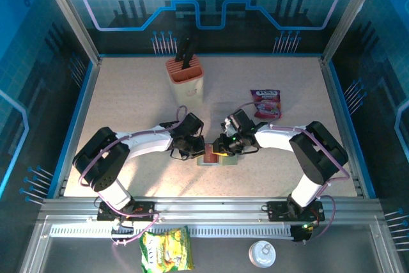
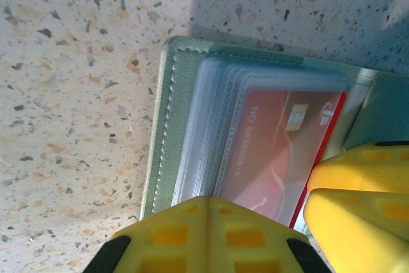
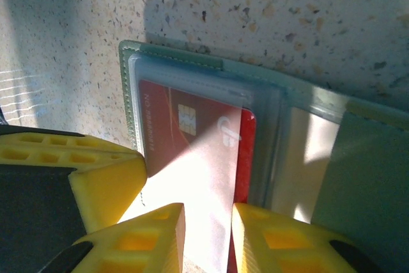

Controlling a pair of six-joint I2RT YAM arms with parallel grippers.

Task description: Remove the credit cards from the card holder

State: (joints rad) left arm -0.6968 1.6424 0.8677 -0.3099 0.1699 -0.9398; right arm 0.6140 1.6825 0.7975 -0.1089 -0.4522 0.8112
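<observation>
Left claw (image 1: 193,147) and right claw (image 1: 224,148) meet over the card holder (image 1: 229,160)

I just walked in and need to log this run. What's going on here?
Two robot arms are working on an open card holder lying on the table. The left tool, shut, rests at one edge, seemingly pinning it. The right tool sits over a red card, jaws slightly apart. That card is mostly inside its clear sleeve, so nothing is out yet.

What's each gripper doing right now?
Left gripper: shut, holding nothing, tip at the card holder's edge.
Right gripper: slightly open, fingers over the red credit card, not gripping it.
</observation>
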